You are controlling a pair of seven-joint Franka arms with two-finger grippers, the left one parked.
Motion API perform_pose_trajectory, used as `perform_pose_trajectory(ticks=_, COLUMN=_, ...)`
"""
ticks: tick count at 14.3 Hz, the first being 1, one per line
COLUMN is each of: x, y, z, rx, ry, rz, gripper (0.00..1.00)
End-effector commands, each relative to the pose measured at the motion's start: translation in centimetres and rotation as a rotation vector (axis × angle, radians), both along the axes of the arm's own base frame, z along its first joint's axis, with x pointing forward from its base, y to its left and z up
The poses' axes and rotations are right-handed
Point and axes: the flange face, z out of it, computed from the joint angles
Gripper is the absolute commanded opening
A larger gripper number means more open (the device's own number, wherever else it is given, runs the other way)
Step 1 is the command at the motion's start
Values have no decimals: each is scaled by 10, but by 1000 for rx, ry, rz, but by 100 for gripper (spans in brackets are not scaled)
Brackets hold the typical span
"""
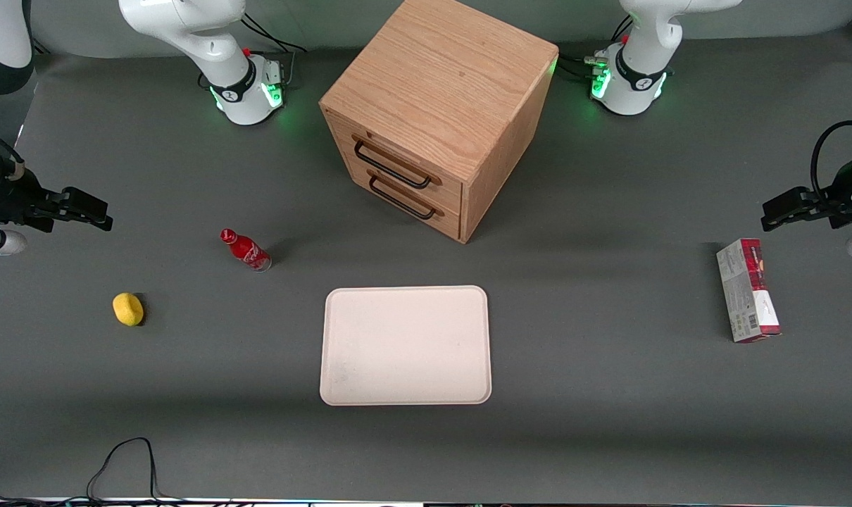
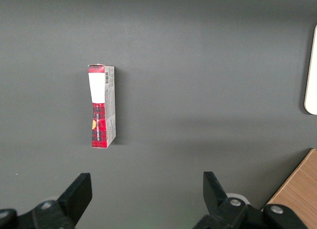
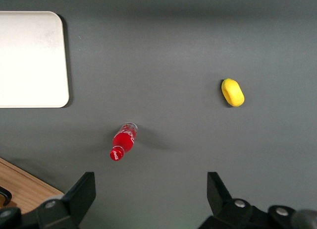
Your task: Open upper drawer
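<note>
The gripper [image 3: 148,189] hangs wide open and empty above bare table [image 1: 186,394] at the working arm's end, well apart from the upper drawer [image 1: 398,163], which sits closed in the cabinet [image 1: 440,77]

We saw the upper drawer [image 1: 396,161] as the higher of two light oak fronts in the wooden cabinet [image 1: 443,77], and it sat fully shut, its face flush with the cabinet's front. A long black bar handle [image 1: 391,166] ran across that face, below the cabinet's top edge and just above the twin handle of the lower drawer [image 1: 406,202]. The gripper [image 1: 88,209] hung with its fingers spread apart, well away from the cabinet toward the working arm's end of the table, touching nothing.
</note>
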Motion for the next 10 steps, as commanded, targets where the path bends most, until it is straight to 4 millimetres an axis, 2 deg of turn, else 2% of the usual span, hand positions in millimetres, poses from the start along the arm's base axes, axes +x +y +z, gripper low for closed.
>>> perform_pose_trajectory(ticks=1, x=2, y=-2, z=3, rx=15, ry=-14, rz=5, gripper=100)
perform_pose_trajectory(ticks=4, x=3, y=0, z=4, rx=15, ry=-19, rz=10, gripper=100)
perform_pose_trajectory(ticks=7, x=17, y=14, z=3, rx=11, ry=-26, rz=32, gripper=100)
perform_pose_trajectory(ticks=8, x=19, y=33, z=-1, rx=15, ry=-20, rz=64, gripper=100)
perform_pose_trajectory(ticks=10, x=24, y=85, z=1, rx=23, ry=-40, rz=162, gripper=100)
